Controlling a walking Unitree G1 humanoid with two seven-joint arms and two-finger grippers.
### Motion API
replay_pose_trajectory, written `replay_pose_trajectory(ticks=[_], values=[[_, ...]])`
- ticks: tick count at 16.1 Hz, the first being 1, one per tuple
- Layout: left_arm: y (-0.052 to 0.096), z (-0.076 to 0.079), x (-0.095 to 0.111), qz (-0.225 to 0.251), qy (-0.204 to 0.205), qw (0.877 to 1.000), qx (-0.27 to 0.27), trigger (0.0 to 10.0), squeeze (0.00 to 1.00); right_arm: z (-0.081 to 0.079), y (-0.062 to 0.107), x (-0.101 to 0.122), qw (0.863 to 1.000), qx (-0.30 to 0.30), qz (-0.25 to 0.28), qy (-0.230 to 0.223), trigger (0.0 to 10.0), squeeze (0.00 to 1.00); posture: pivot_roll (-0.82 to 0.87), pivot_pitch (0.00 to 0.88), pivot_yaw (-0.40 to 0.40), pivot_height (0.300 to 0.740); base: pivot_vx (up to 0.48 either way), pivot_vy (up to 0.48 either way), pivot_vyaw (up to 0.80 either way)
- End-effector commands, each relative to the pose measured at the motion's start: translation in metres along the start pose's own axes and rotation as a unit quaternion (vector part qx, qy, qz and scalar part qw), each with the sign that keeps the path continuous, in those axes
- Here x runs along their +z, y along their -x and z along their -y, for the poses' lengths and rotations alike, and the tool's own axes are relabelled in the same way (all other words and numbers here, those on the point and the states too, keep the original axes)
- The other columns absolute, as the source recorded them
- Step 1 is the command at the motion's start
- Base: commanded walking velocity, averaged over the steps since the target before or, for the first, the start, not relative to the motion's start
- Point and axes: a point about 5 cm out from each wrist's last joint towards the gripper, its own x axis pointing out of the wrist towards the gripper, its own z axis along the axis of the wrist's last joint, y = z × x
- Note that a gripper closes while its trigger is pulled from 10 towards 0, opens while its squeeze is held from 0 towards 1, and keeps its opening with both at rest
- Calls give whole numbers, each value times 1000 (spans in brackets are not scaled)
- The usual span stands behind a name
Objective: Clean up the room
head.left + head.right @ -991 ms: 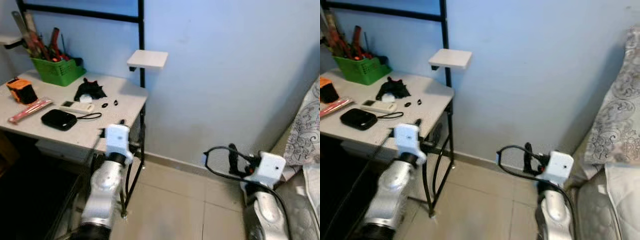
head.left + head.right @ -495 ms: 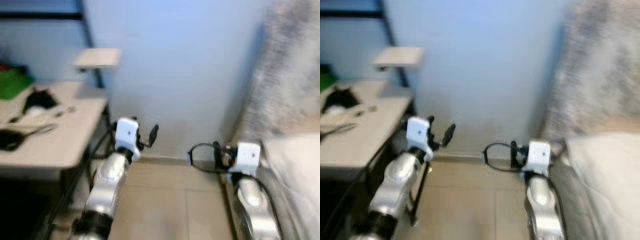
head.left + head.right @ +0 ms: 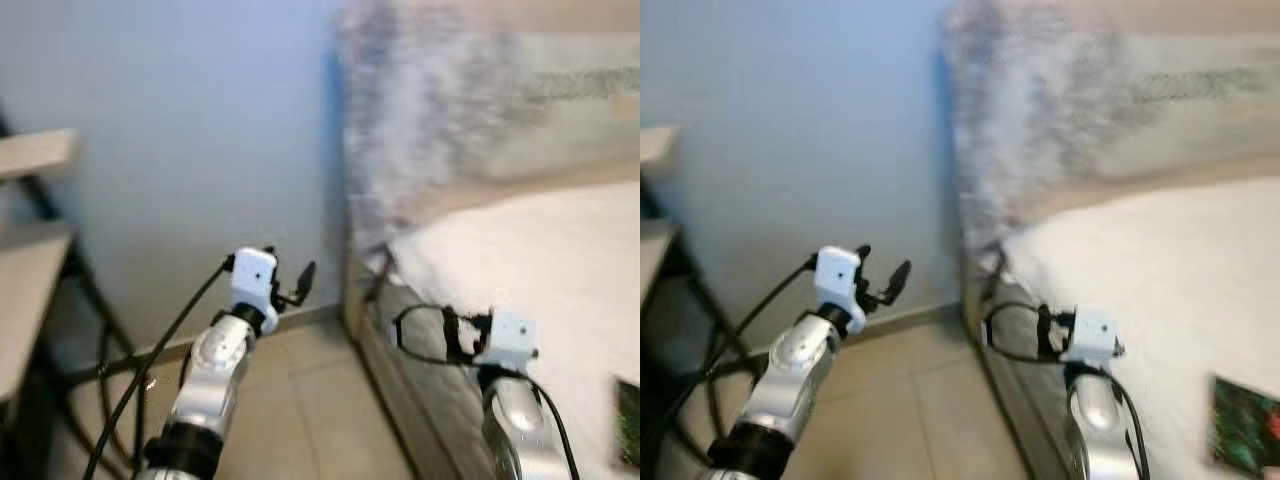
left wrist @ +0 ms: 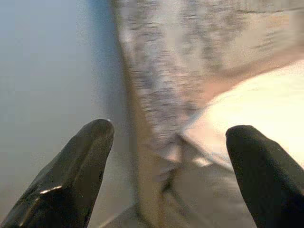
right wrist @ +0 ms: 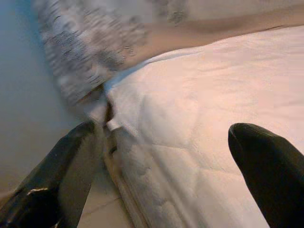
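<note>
My left gripper (image 3: 290, 278) is held out open over the tiled floor near the blue wall, and nothing lies between its fingers (image 4: 71, 175). My right gripper (image 3: 450, 330) hovers open at the near edge of a bed, its black fingers (image 5: 268, 173) spread wide and empty. The white quilted mattress (image 5: 199, 118) fills the right side. A grey patterned pillow or blanket (image 3: 440, 110) stands blurred at its head. A small dark green item (image 3: 1245, 435) lies on the mattress at the far right.
The corner of a pale table (image 3: 30, 270) with black metal legs and a small shelf (image 3: 35, 152) stand at the left edge. Black cables (image 3: 110, 360) hang beside it. Beige floor tiles (image 3: 310, 410) run between table and bed.
The whole picture has swung right: the table and its clutter slid off to the left and the bed came into view. Both arms keep the same pose before the camera.
</note>
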Motion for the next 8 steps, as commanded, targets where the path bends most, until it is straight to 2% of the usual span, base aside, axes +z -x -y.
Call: replay_pose_trajectory(ticks=[1,3,5,6,7,8], values=[[-4,0,5,8,-1,1000,-12,10000,0,2,-6,6,1000,-11,8,-17,10000,0,107,0,23,740,0,472,-663],[-4,-1,4,0,4,1000,-22,10000,0,-1,-6,10,999,3,17,-31,10000,0,105,0,20,740,0,456,-659],[19,-1,-13,-30,-11,998,-61,10000,0,5,11,-6,1000,17,-7,-13,10000,0,104,0,18,740,0,431,-678],[19,-1,-13,-30,-11,998,-61,10000,0,5,11,-6,1000,17,-7,-13,10000,0,104,0,18,740,0,431,-675],[22,-4,-21,-46,-8,998,-52,10000,0,10,17,-15,1000,11,-23,-10,10000,0,109,0,15,740,0,0,-688],[15,-5,-18,-41,-10,998,-38,10000,0,11,19,-17,1000,5,-21,-11,10000,0,108,0,14,740,0,0,-700]])
